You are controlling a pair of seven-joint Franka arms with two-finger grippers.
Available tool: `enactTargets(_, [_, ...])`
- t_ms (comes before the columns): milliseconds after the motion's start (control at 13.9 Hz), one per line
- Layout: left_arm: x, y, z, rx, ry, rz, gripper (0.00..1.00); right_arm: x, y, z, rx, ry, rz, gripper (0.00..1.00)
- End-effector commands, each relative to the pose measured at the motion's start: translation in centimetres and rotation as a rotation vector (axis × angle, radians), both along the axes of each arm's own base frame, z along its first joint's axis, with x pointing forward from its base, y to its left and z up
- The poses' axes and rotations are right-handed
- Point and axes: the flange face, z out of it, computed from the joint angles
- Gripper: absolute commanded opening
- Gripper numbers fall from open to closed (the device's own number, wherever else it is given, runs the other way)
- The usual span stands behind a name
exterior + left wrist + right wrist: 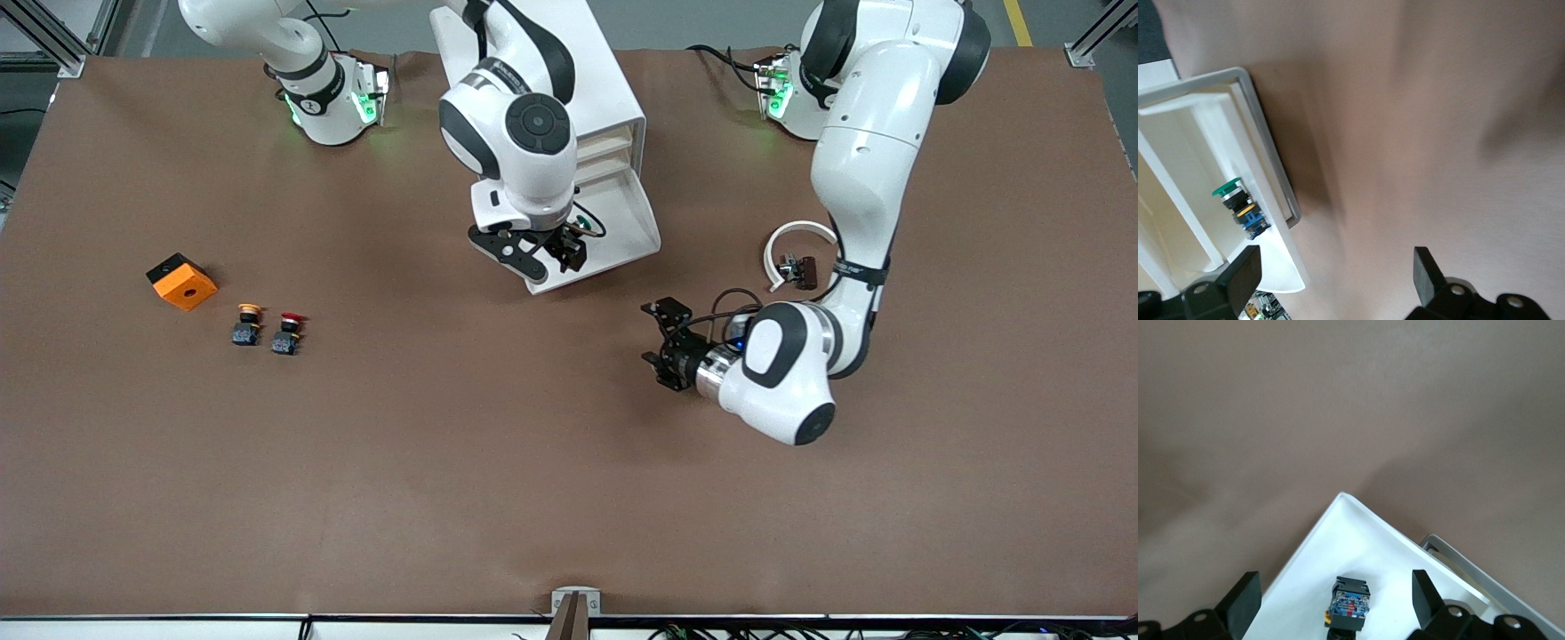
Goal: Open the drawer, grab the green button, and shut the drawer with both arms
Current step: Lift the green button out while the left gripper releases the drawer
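The white cabinet's drawer (627, 222) stands pulled open. In it lies the button (1238, 200), green cap on a dark blue-black body. My right gripper (553, 255) hangs open over the drawer. In the right wrist view the button (1350, 605) sits on the white drawer floor between the right gripper's (1335, 587) spread fingers, untouched. My left gripper (656, 342) is open and empty, low over the brown table beside the drawer's front, toward the left arm's end. In the left wrist view, the left gripper (1336, 273) has bare table and the drawer's white corner between its fingers.
An orange block (181, 281), a yellow-capped button (249, 323) and a red-capped button (288, 332) lie toward the right arm's end. A white curved band with a dark part (794, 258) lies by the left arm. The cabinet's grey rim is behind the drawer's front.
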Motion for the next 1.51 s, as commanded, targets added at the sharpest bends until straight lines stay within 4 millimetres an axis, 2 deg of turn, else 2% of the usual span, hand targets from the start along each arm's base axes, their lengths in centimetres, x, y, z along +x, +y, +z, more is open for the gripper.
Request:
enactTargets(0, [0.8,2.2,1.7,0.016,-0.073,-0.045,1.00,-1.3,1.1,-1.4,-0.007,0.012,0.008,1.00])
enactTargets(288, [1.2,4.2,2.2,0.113,-0.166,-0.177,1.00,-2.3,2.1,-3.4,-0.024,0.030,0.042,1.00])
enactTargets(863, [1.7,5.4,4.9,0.165,-0.303,-0.380,1.00,-3.6,2.4,-7.6,-0.019,0.026,0.065,1.00])
enactTargets(1079, [1.8,5.7,5.8,0.162,-0.330,-0.408,1.00,-3.8,2.1,-8.4,-0.021,0.049,0.160,1.00])
enactTargets(1367, [2.5,6.2,7.3,0.167,-0.377,-0.417,1.00,-4.2,2.4,-8.3,0.068,0.136,0.183,1.00])
enactTargets(1439, [2.7,6.5,8.9,0.165,-0.403,-0.413,1.00,-4.4,2.6,-8.3,0.070,0.138,0.187,1.00])
